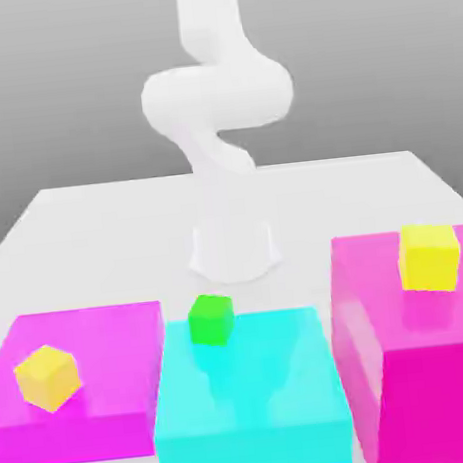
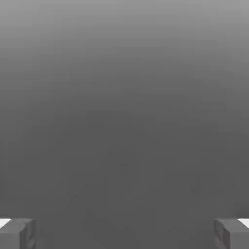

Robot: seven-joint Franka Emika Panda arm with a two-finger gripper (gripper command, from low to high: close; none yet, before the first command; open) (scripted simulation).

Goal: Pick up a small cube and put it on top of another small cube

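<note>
The green cube (image 1: 211,319) sits on the far edge of a low cyan block (image 1: 251,394), which lies in the middle of the front row in the exterior view. It rests flat on the block's top face, close to the corner nearest the magenta slab, and nothing touches it.

A yellow cube (image 1: 48,376) lies on a low magenta slab (image 1: 80,382) at the exterior view's left, turned a little so one corner faces the camera. The slab stands just beside the cyan block, their sides touching or nearly so.

A second yellow cube (image 1: 429,256) rests on a tall magenta block (image 1: 431,365) at the exterior view's right. This block rises well above the cyan one and stands right against it. The cube sits toward the far side of its top face.

All three blocks stand on a pale tabletop (image 1: 94,220). Behind them, the white arm (image 1: 217,106) rises from its round base on the tabletop and curls upward, well apart from every cube.

In the hand view the tool (image 2: 124,233) has its two grey fingers (image 2: 17,233) set wide apart at opposite edges, with nothing between them but plain grey background.
</note>
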